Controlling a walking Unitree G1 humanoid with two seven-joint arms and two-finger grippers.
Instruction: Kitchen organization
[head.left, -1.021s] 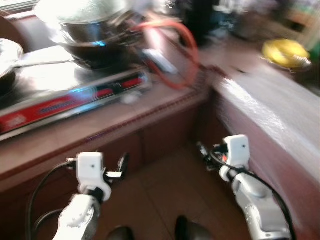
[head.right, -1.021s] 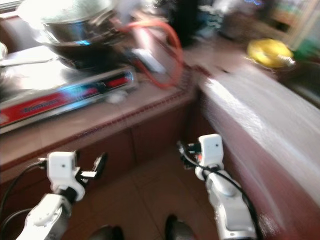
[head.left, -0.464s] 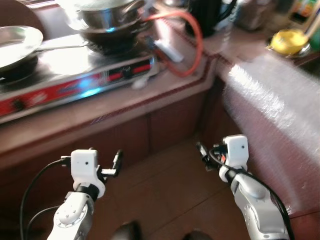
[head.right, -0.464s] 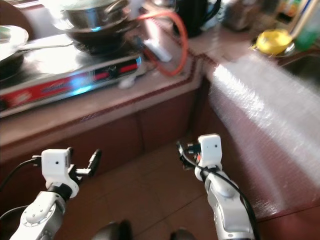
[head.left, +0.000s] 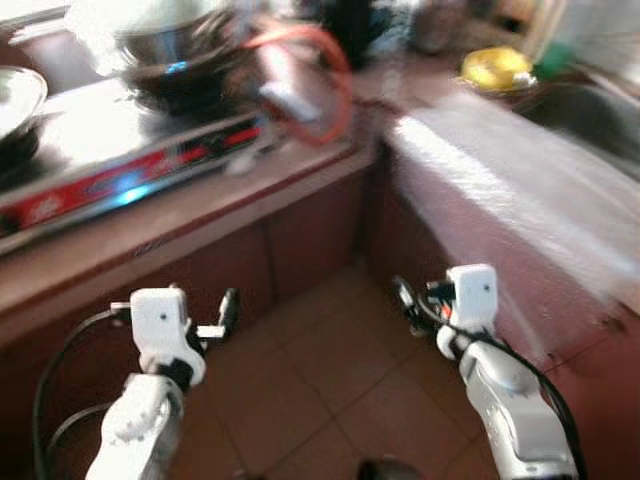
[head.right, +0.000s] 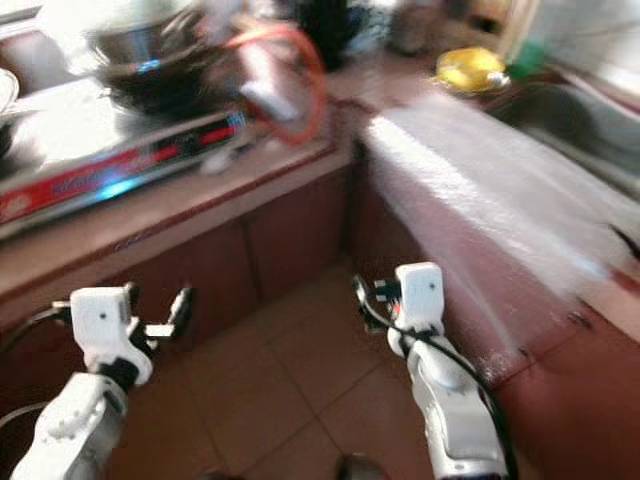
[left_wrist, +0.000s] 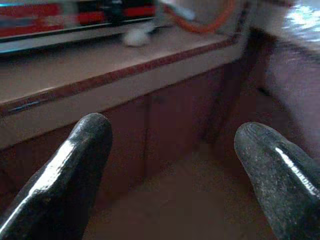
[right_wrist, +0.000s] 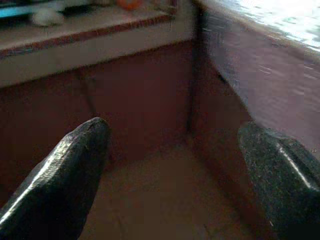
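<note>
- The robot faces the inner corner of an L-shaped counter (head.left: 300, 190). The head views are blurred.
- Both arms are held over the tiled floor (head.left: 330, 370), in front of the cabinet doors (head.left: 300, 240) and at about counter-top height or above.
- The left gripper (left_wrist: 170, 165) has its two black fingers spread wide with nothing between them. The right gripper (right_wrist: 170, 170) is spread the same way, also empty.
- What there is to tidy sits up on the counter: a steel pot (head.left: 170, 50) on the stove (head.left: 130, 150) at the robot's left, and a yellow dish (head.left: 495, 68) far along the right-hand run, near the sink (head.left: 590, 110).
- An orange hose (head.left: 320, 80) loops beside the stove. A small white thing (left_wrist: 135, 37) lies on the counter in front of it; what it is I cannot tell.
- The pot is probably heavy, stiff and slick, so its rim or side handle looks the safest hold. The yellow dish seems light, though too blurred to judge a grip.
- The counter edges stand close on two sides and meet at the corner; the hose could snag an arm reaching for the pot.
- Open room lies over the floor between the arms, so they likely need to move forward over the edge to reach in.
</note>
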